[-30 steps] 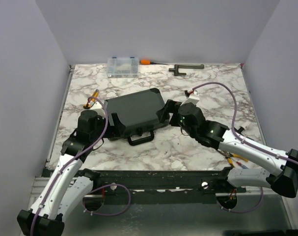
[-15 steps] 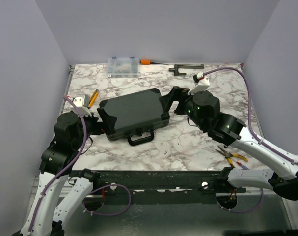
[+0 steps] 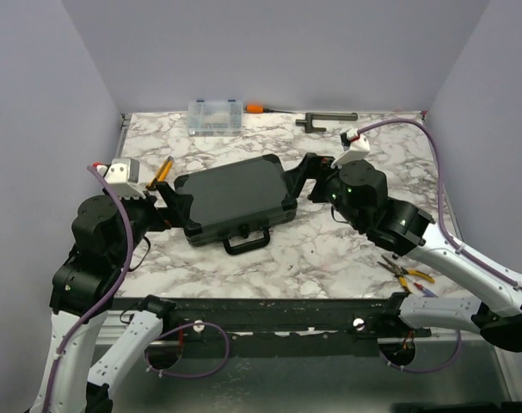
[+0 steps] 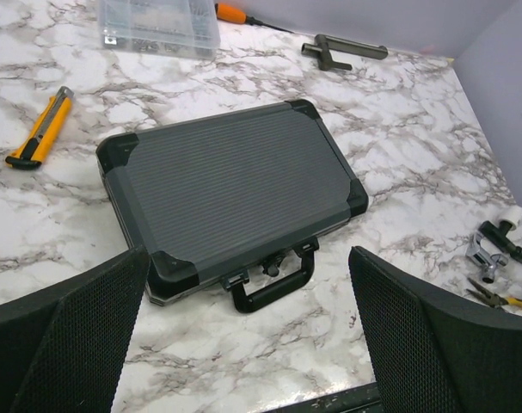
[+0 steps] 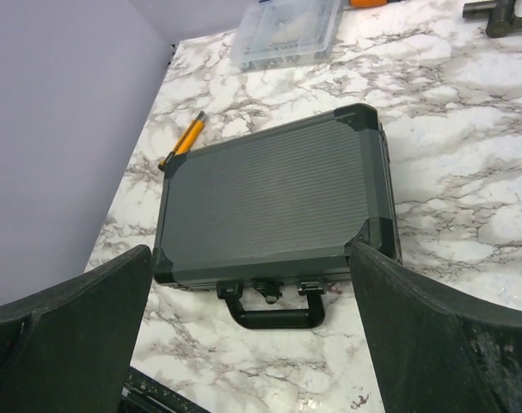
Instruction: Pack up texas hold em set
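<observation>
**Case.** The case [image 3: 235, 200] lay shut and flat on the table [image 3: 346, 249], near its middle and turned at a slight angle, with the handle [image 3: 246, 241] facing the near edge. No chips, cards or dice were visible outside it, so the contents were judged to be stowed. The latches beside the handle appeared to be down, but the view was too coarse to confirm this.

**Grippers.** The left gripper [image 3: 181, 213] stood high above the case's left end with its jaws spread wide and nothing between them. The right gripper [image 3: 302, 178] stood high above the right end, also spread and empty. Both wrist cameras showed the whole case framed between their own fingers. This placement suited a check of the closed lid, or a release after pressing it shut.

**Surroundings.** A knife [image 3: 163, 169] lay just left of the case. A clear box [image 3: 215, 115] sat at the far edge. Pliers [image 3: 407, 274] lay near the right arm.

**Change over the last second.** Both grippers had been lower above the case's ends. Since then they had drawn back, and the left arm had lifted and swung outward while its jaws widened. The case lay in nearly the same place.
</observation>
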Motion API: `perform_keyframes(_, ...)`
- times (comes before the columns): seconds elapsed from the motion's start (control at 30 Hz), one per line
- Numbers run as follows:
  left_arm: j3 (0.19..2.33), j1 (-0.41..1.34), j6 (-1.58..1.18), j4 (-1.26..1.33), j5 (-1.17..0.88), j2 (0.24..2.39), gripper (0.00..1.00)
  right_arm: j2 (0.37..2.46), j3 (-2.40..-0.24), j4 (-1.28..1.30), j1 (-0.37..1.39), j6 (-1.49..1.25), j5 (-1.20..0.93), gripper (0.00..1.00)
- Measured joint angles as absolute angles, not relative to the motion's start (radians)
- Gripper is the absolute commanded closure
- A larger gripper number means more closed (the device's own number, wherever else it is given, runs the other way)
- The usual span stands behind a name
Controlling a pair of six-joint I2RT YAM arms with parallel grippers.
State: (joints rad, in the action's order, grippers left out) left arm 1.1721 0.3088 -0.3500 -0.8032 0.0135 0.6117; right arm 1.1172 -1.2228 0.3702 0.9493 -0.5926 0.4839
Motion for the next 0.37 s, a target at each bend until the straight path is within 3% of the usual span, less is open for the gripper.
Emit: perform_keyframes(0.37, 1.172, 0.309, -0.350, -0.820, 0.015, 0.612, 0.02, 1.091, -1.223, 0.394, 0.949, -0.603, 0.504, 0.00)
